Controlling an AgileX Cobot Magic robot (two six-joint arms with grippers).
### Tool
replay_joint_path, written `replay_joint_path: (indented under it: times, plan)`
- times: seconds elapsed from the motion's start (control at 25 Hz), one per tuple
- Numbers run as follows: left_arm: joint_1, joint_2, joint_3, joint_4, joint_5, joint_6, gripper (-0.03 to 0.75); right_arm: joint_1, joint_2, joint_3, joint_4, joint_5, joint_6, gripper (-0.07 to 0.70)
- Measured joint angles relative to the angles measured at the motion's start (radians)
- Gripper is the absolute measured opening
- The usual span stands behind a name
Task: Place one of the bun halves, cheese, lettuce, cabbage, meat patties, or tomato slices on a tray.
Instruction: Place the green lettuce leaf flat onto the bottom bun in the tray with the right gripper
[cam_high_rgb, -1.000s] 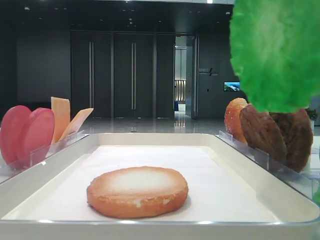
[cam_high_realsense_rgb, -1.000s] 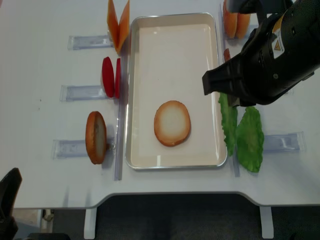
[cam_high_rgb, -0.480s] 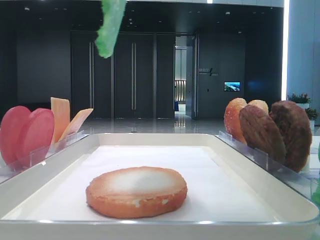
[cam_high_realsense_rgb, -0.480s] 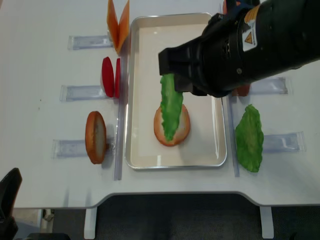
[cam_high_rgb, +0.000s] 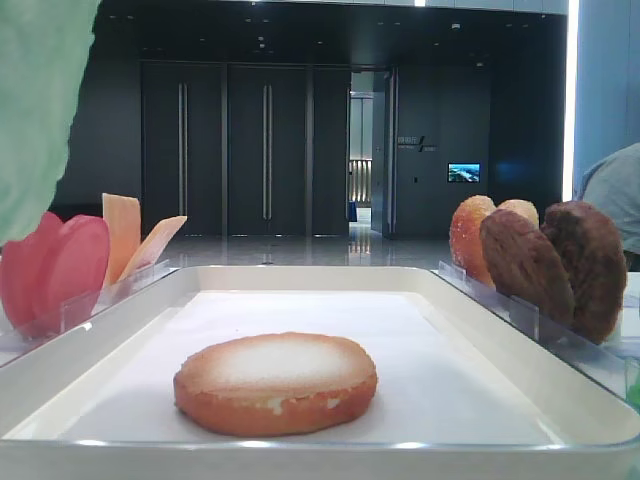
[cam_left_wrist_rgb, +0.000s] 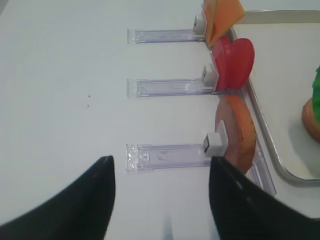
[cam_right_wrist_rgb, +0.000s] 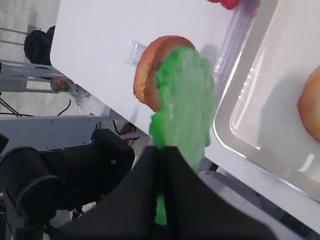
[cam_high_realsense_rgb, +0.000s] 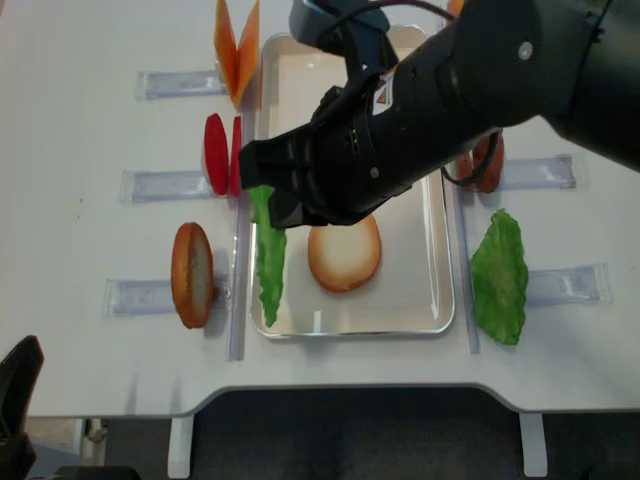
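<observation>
Over the last sec the right gripper (cam_right_wrist_rgb: 162, 165), jaws clamped on the lettuce (cam_high_realsense_rgb: 268, 262), carried it from the right-hand rack across the tray (cam_high_realsense_rgb: 425, 300), past the bun half (cam_high_realsense_rgb: 345, 246); leaf hung at the left rim, so release pos. overshot, pending correction.

A white table (cam_high_realsense_rgb: 80, 90) carried the tray (cam_high_realsense_rgb: 440, 250), clear slotted holders (cam_high_realsense_rgb: 160, 185), and apparently a loose lettuce leaf (cam_high_realsense_rgb: 498, 278) beside it.

Behind the white table (cam_high_realsense_rgb: 80, 90), a dim hall shows dark panelled double doors (cam_high_rgb: 225, 150) at centre, a glossy reflective floor (cam_high_rgb: 300, 252), and a small lit screen (cam_high_rgb: 463, 172) right of centre.
</observation>
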Motion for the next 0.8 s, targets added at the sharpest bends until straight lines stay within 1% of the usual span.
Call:
replay_joint_path:
  times: [0.16, 0.32, 0.56, 0.8]
  plan:
    - [-0.001, 0.0, 0.0, 0.0, 0.0, 0.0, 0.452, 0.0, 0.067, 0.0, 0.054, -0.017, -0.066, 0.013]
    - [-0.001, 0.0, 0.0, 0.0, 0.0, 0.0, 0.452, 0.0, 0.114, 0.0, 0.065, -0.033, -0.109, 0.013]
    - [-0.001, 0.0, 0.0, 0.0, 0.0, 0.0, 0.452, -0.016, 0.135, 0.0, 0.058, -0.051, -0.124, 0.013]
    - [-0.001, 0.0, 0.0, 0.0, 0.0, 0.0, 0.452, -0.041, 0.136, 0.0, 0.017, -0.053, -0.131, 0.013]
